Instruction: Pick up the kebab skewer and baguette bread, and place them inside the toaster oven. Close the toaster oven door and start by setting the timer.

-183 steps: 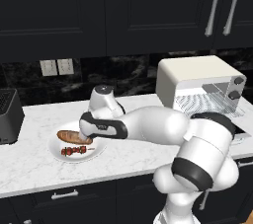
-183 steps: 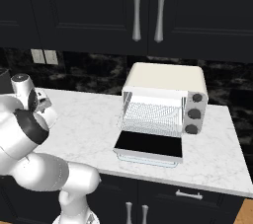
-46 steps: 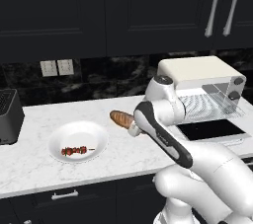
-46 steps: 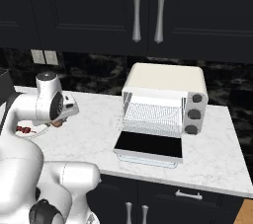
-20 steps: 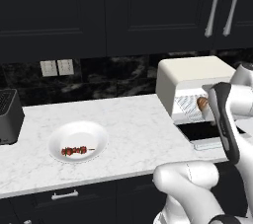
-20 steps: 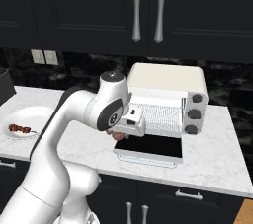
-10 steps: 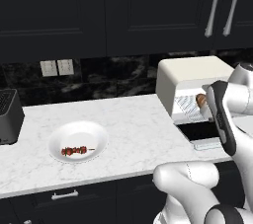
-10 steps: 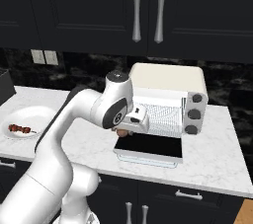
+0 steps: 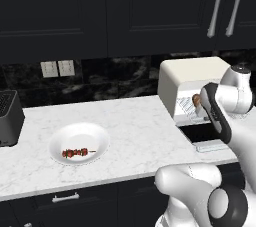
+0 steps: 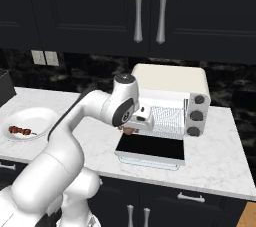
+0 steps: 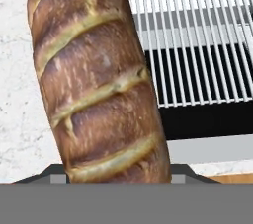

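Observation:
My gripper (image 9: 198,102) is shut on the baguette bread (image 11: 94,80), a golden-brown loaf that hides the fingertips in the hand view. It hangs at the left front corner of the cream-white toaster oven (image 10: 170,83), just above the toaster oven door (image 10: 150,147), which lies open and flat. In the right base view a brown end of the baguette bread (image 10: 129,131) pokes out under my gripper (image 10: 132,127). The wire rack (image 11: 197,35) lies just beyond the loaf. The kebab skewer (image 9: 77,152) rests on a white plate (image 9: 95,136) to the left.
A small black slot toaster (image 9: 9,118) stands at the far left of the marble counter (image 9: 135,131). Dark knobs (image 10: 196,116) run down the oven's right side. Dark cabinets with silver handles (image 10: 150,8) hang above. The counter's front edge is just below the open door.
The baguette was lifted off the plate and carried right to the oven front. Over the last half second my gripper has edged a little nearer the oven mouth.

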### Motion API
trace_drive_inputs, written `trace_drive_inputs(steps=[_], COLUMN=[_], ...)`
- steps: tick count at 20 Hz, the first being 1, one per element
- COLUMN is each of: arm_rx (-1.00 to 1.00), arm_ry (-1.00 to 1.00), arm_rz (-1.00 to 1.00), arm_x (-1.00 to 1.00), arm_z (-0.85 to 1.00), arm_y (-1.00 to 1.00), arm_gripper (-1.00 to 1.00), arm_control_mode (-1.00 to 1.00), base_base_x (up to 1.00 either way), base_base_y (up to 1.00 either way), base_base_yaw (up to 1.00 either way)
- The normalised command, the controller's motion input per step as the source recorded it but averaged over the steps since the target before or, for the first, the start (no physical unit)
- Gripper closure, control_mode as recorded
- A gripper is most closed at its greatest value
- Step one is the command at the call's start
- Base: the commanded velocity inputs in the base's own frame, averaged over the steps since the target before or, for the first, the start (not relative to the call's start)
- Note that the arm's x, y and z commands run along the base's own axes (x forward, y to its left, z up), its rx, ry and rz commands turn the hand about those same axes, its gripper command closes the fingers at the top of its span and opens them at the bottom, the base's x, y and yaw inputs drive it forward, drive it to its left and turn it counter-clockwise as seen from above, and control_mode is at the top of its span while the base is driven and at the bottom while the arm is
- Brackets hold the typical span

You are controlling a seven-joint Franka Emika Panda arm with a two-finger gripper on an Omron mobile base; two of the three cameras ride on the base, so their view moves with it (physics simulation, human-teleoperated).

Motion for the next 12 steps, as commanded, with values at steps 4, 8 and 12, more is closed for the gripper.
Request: trace_drive_inputs(steps=[4, 8, 12], arm_rx=[0.0, 0.0, 0.0], arm_ry=[0.05, 0.01, 0.0], arm_rz=[0.0, 0.0, 0.0], arm_x=[0.26, 0.34, 0.13], arm_z=[-0.33, -0.15, 0.0], arm_y=[-0.14, -0.05, -0.17], arm_gripper=[1.0, 1.0, 1.0], arm_control_mode=[-1.0, -1.0, -1.0], base_base_x=[0.0, 0.0, 0.0], base_base_y=[0.0, 0.0, 0.0], base_base_yaw=[0.0, 0.0, 0.0])
